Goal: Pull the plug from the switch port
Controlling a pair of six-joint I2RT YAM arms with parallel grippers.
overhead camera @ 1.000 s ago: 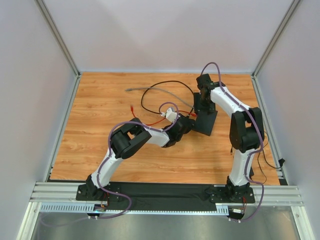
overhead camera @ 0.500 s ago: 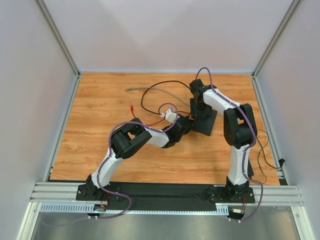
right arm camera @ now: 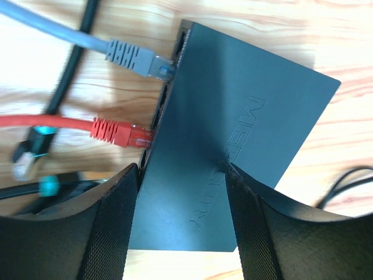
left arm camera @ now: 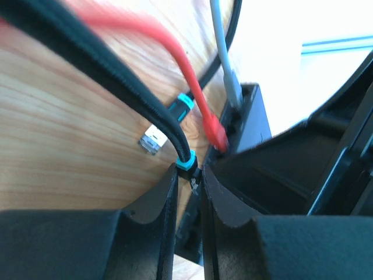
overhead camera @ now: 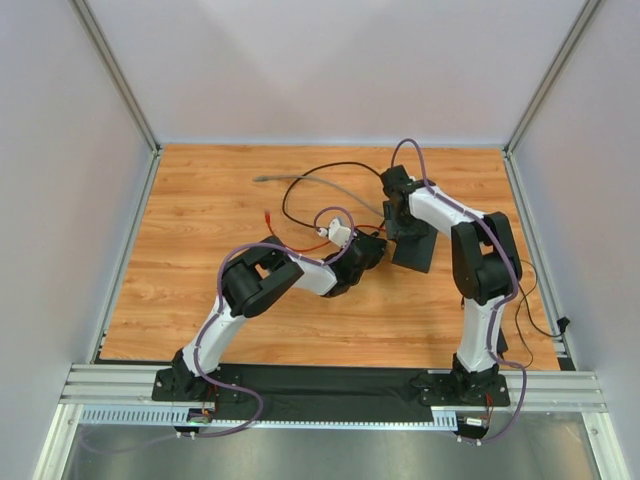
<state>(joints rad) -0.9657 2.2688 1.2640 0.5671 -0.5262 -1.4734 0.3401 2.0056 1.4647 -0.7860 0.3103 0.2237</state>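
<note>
The flat black switch [overhead camera: 418,252] lies right of centre on the wooden table; its port side faces left [right arm camera: 245,111]. A red plug [right arm camera: 116,132] and a grey plug [right arm camera: 132,58] sit in its ports. My right gripper [right arm camera: 182,169] is open over the switch, one finger beside the port edge, the other on its top face. My left gripper [left arm camera: 191,175] is shut on a black cable's plug with a teal collar [left arm camera: 186,163], right at the switch's port side [left arm camera: 253,116]. Whether its tip is in a port is hidden.
A second black cable end with a teal collar and a clear plug [left arm camera: 150,142] lies loose on the table. Red, grey and black cables [overhead camera: 315,185] loop behind and to the left of the switch. A thin black cord [overhead camera: 528,300] runs along the right. Walls enclose the table.
My right gripper has moved toward me and down over the switch. The switch has shifted slightly. The left arm has hardly moved.
</note>
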